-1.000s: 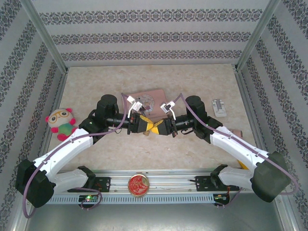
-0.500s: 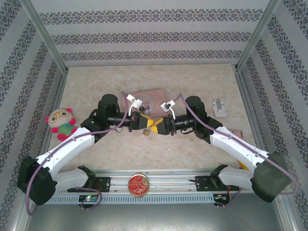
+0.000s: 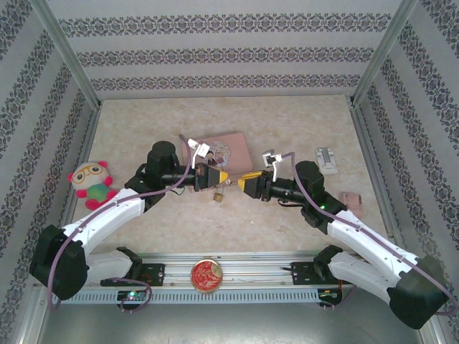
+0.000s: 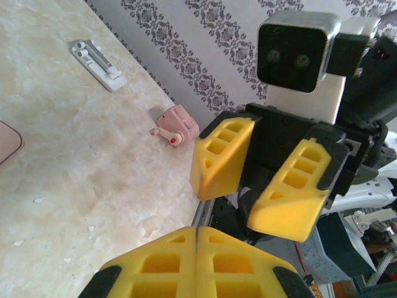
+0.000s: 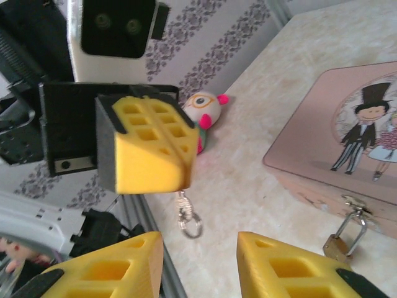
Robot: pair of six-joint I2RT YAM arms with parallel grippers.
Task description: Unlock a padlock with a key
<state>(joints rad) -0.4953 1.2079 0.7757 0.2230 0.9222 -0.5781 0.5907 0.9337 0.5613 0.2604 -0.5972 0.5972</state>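
The padlock (image 5: 340, 243) hangs by its thin shackle from the hasp on the front of the pink box (image 5: 347, 136), low against the tabletop (image 5: 248, 167). It is judged hard, light and slick – a small brass body free to swing on its shackle, so a nudge would turn it aside. It would best be gripped across the flat sides of the body, with the underside left open for the key.

The left claw (image 4: 196, 254) is pressed fully together, and a ring (image 5: 191, 225) on a short chain dangles from its pads. The key itself is hidden and is presumed to be pinched there. The right claw (image 5: 198, 261) is partly open and holds nothing – it faces the left claw, near the padlock.
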